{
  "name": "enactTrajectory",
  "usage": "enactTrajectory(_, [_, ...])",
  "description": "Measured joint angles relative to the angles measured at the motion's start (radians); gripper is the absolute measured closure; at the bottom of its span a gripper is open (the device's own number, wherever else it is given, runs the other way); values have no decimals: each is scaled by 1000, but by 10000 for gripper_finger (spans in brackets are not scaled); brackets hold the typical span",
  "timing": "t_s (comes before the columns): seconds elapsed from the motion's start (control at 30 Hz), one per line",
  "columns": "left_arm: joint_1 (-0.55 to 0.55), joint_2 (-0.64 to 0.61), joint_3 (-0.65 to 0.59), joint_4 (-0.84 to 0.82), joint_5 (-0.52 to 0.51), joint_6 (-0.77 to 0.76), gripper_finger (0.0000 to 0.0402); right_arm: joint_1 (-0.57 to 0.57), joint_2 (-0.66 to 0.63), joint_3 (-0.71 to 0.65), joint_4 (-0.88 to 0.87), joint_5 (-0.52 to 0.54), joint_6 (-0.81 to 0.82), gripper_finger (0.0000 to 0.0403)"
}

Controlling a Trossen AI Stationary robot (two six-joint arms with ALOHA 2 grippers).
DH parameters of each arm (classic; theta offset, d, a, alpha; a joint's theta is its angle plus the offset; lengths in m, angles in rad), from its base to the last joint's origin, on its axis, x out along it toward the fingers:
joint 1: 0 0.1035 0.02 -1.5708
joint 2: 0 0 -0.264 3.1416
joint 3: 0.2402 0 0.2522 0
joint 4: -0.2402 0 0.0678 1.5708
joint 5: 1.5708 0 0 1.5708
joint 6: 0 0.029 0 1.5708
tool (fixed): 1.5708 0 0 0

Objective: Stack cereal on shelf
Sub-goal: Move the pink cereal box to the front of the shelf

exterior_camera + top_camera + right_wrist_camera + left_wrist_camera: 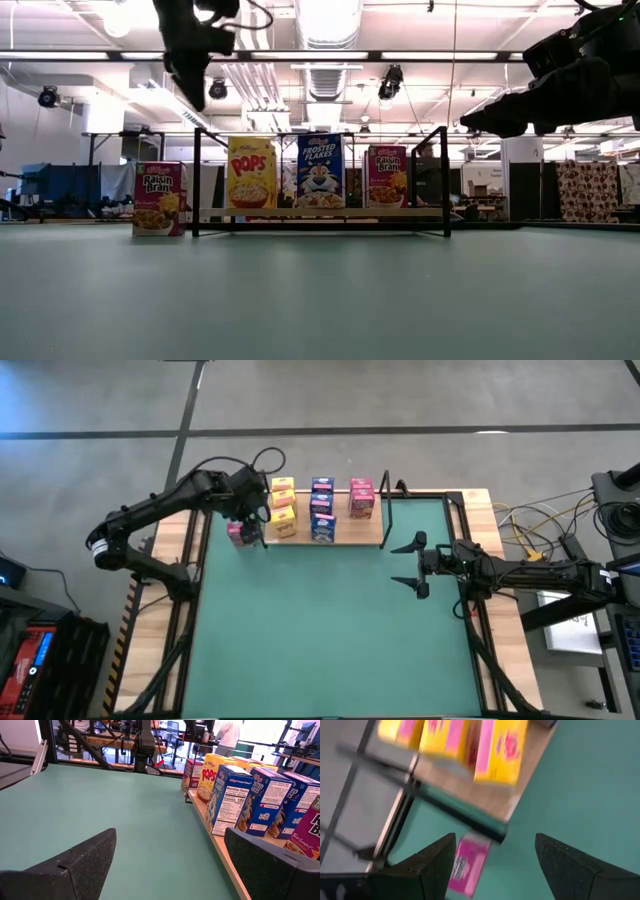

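The shelf [345, 532] is a light wood board with black wire uprights at the far middle of the green mat. On it stand yellow cereal boxes [283, 505], blue ones [321, 510] and pink ones [362, 498]. One pink box [157, 198] stands upright on the mat just left of the shelf; it also shows in the left wrist view [468, 865]. My left gripper [492, 865] is open and empty, high above that box and the shelf's left end [250, 515]. My right gripper [410, 565] is open and empty, right of the shelf, above the mat.
The shelf's black wire upright [445, 800] lies between my left gripper and the yellow boxes [495, 750]. The wooden table frame [495, 530] borders the green mat [330, 630], whose near half is bare. Cables lie at the right [540, 525].
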State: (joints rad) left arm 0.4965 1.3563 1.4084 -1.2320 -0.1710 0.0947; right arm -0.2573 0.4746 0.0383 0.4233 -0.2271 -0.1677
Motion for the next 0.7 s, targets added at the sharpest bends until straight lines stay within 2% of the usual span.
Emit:
enactTrajectory(0.17, [1,0,-59,-29,-35,1,149,0,0,0,0,0,0,41])
enactTrajectory(0.33, [1,0,-112,-36,-125,72,154,0,0,0,0,0,0,41])
enactTrajectory(0.57, [20,0,-154,-35,-166,75,158,0,0,0,0,0,0,41])
enactTrajectory(0.7, [51,0,-195,-30,-153,81,158,0,0,0,0,0,0,41])
